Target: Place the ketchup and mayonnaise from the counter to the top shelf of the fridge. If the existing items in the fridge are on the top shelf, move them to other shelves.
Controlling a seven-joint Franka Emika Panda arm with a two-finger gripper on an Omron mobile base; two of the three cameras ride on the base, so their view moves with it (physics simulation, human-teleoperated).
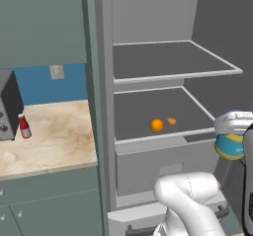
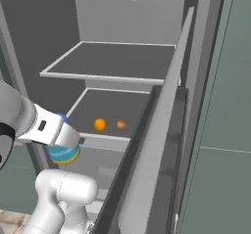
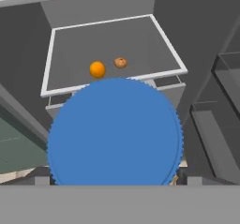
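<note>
**Mayonnaise at the fridge, ketchup on the desk**

The mayonnaise (image 1: 230, 147), a squat jar with a blue lid, blue label and pale yellow base, hangs upright in the tool (image 1: 232, 131) in front of the open fridge (image 1: 148, 13), level with the lower shelf. The ketchup (image 1: 23, 126), a slim red bottle with a white cap, stands upright at the far left of the beige desk (image 1: 54, 141). The top shelf (image 1: 168, 59) is bare. An orange fruit (image 1: 157, 125) and a brownish lump (image 1: 171, 121) lie near each other on the shelf below.
</note>
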